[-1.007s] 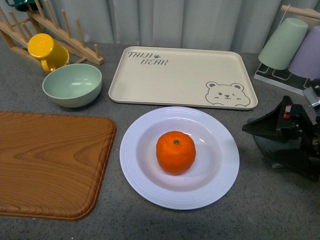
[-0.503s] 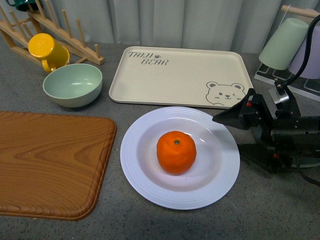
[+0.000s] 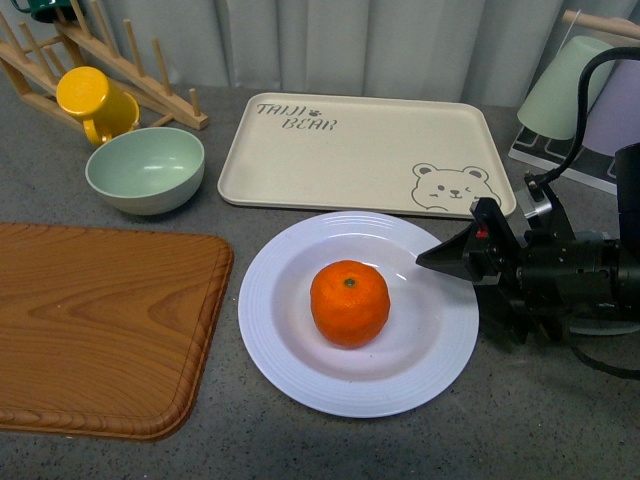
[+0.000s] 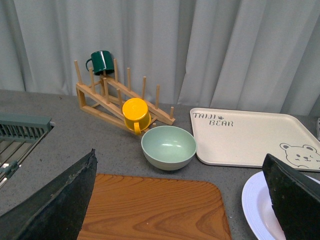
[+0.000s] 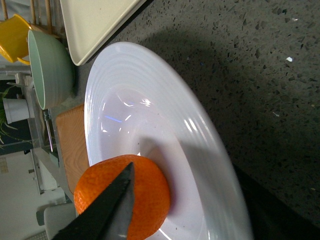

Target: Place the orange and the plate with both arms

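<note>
Orange [image 3: 349, 302] in the well of the white plate [image 3: 290, 352], stem dot up, roughly centred. Plate flat on the grey counter [image 3: 520, 420].

Right gripper [image 3: 455, 292] at the plate's right edge, turned sideways, jaws parted. Upper finger reaching in over the rim, tip short of the orange. Lower finger mostly hidden behind the gripper body in the front view. In the right wrist view, one dark finger [image 5: 107, 215] overlapping the orange, the other only a dark blur beyond the rim, with the rim in the gap. Gripping nothing; contact with the rim: can't tell.

Left gripper [image 4: 179, 165] out of the front view. Two fingers spread wide in the left wrist view, nothing between them; only a sliver of the plate visible there, cut off at the frame corner.

Bear tray [image 3: 365, 150] just behind the plate, nearly touching. Wooden board [image 3: 95, 320] just left of the plate. Pale green bowl [image 3: 145, 168] behind-left of the plate, yellow mug [image 3: 92, 100] on a wooden rack [image 3: 160, 97] further out the same way. Inverted cups [image 3: 545, 100] behind-right of the plate, partly cut off by the frame edge.
</note>
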`<state>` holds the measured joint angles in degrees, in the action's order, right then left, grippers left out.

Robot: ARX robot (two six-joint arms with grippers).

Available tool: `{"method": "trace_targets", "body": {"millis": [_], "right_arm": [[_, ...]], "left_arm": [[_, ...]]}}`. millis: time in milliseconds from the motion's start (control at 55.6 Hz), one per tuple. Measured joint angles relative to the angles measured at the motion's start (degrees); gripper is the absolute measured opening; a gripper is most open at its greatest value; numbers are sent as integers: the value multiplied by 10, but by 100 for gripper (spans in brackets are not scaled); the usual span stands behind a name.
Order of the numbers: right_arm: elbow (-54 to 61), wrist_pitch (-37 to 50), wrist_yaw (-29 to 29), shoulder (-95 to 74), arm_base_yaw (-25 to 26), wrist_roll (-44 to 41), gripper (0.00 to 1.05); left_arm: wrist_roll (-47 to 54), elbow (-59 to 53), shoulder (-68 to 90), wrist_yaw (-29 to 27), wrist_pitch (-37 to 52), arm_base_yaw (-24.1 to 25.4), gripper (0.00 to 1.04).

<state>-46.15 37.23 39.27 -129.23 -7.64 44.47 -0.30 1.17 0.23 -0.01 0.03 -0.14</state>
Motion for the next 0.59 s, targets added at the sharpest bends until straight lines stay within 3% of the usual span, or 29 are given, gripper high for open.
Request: {"method": "trace_targets", "body": {"millis": [288, 593], "right_arm": [[3, 6, 20, -6, 0, 7, 4], [8, 34, 31, -3, 5, 26, 1]], "left_arm": [[0, 0, 0, 0, 0, 0, 98], [0, 0, 0, 0, 0, 0, 98]]}}
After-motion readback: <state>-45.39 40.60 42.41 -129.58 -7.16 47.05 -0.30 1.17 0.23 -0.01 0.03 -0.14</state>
